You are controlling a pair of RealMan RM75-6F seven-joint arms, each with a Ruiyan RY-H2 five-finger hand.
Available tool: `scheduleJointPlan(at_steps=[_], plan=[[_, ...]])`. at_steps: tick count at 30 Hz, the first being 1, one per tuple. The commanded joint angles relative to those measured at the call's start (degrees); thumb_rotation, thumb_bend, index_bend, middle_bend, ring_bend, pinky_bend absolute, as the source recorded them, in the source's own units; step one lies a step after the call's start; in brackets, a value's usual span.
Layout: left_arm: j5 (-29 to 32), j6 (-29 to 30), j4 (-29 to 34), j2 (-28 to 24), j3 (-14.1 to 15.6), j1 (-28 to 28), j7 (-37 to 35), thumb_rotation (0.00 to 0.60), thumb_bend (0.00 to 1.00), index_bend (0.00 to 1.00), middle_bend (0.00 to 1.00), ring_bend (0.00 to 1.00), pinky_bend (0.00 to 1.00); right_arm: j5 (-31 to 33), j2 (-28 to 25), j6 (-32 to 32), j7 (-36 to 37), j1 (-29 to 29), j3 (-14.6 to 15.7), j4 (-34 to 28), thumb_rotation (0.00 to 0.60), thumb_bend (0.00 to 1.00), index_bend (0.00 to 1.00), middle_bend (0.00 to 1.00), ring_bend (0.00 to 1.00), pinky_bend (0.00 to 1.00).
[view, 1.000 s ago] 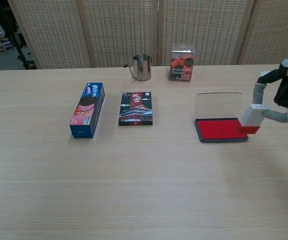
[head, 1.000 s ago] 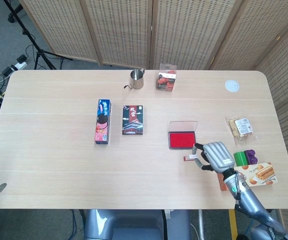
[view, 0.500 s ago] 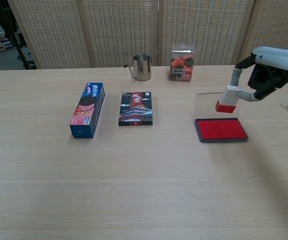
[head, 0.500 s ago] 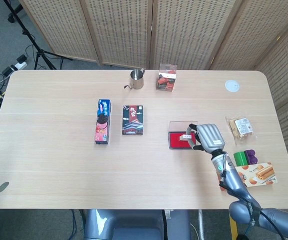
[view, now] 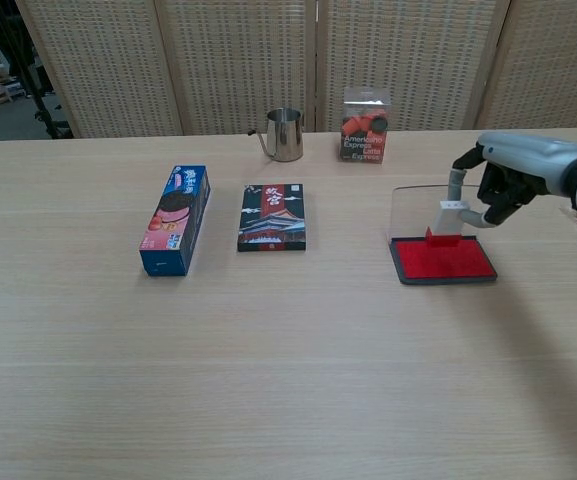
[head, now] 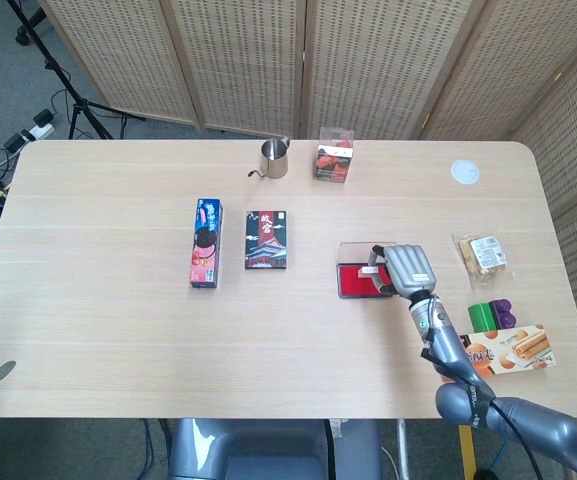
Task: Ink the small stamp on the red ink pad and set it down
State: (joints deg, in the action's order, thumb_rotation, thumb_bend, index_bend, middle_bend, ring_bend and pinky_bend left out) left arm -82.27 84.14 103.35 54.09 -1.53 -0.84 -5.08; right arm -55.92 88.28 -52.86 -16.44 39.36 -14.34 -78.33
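While right hand [view: 503,185] pinches stamp [view: 445,223], red face nears ink pad [view: 444,261] on desk [view: 288,380]; inking not yet begun; lift-off and set-down remain; left hand barely visible, state unclear.

The stamp [view: 444,225] is held above the ink pad [view: 443,261], right of the book [view: 272,217] and the biscuit box [view: 175,219].
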Motion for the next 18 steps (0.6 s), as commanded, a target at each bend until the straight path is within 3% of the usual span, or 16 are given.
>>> scheduleJointPlan(at_steps=[1,18], plan=[[0.05,-0.06,0.00,-0.04,0.00,-0.03,-0.03,0.600,0.00,0.00,0.00,0.00,0.00,0.48,0.74,0.46,0.28,0.18,0.29,0.77,0.600,0.52,0.52,0.96,1.00,1.00],[0.80,-0.64,0.11,-0.13,-0.07,-0.25,0.02,0.600,0.00,0.00,0.00,0.00,0.00,0.54,3.02,1.22,0.79,0.71,1.18,4.98,0.600,0.57,0.52,0.96,1.00,1.00]])
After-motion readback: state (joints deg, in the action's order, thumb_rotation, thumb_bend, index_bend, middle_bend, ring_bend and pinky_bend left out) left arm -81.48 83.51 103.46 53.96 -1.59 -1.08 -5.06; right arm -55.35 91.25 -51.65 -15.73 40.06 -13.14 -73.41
